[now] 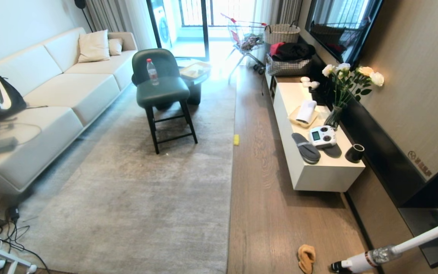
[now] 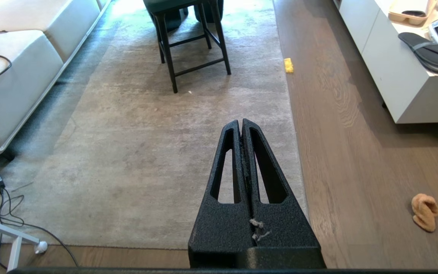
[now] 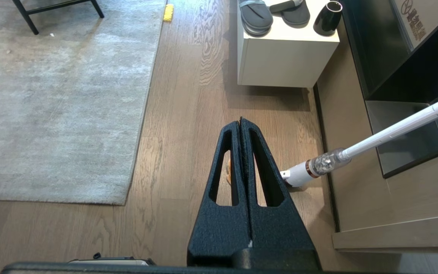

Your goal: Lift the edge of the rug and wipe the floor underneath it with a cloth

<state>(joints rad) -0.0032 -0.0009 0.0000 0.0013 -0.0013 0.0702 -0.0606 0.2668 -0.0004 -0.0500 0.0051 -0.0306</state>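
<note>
The pale grey rug [image 1: 139,198] lies flat across the room's middle; its right edge runs along the brown wood floor [image 1: 264,213]. The orange-tan cloth [image 1: 306,258] lies crumpled on the floor near the bottom of the head view, well to the right of the rug's edge, and shows as cloth [image 2: 425,211] in the left wrist view. My left gripper [image 2: 241,121] hangs shut and empty above the rug [image 2: 158,152] near its right edge. My right gripper [image 3: 240,120] hangs shut and empty over the floor [image 3: 181,160]; a sliver of cloth [image 3: 228,173] peeks through its finger. Neither arm shows in the head view.
A white stick vacuum [image 1: 386,253] leans in beside the cloth. A white cabinet [image 1: 318,175] with slippers stands along the right wall. A dark green chair [image 1: 164,95] stands on the rug, a sofa [image 1: 51,99] left. A small yellow piece [image 1: 236,139] lies at the rug's edge. Cables [image 1: 2,232] trail bottom left.
</note>
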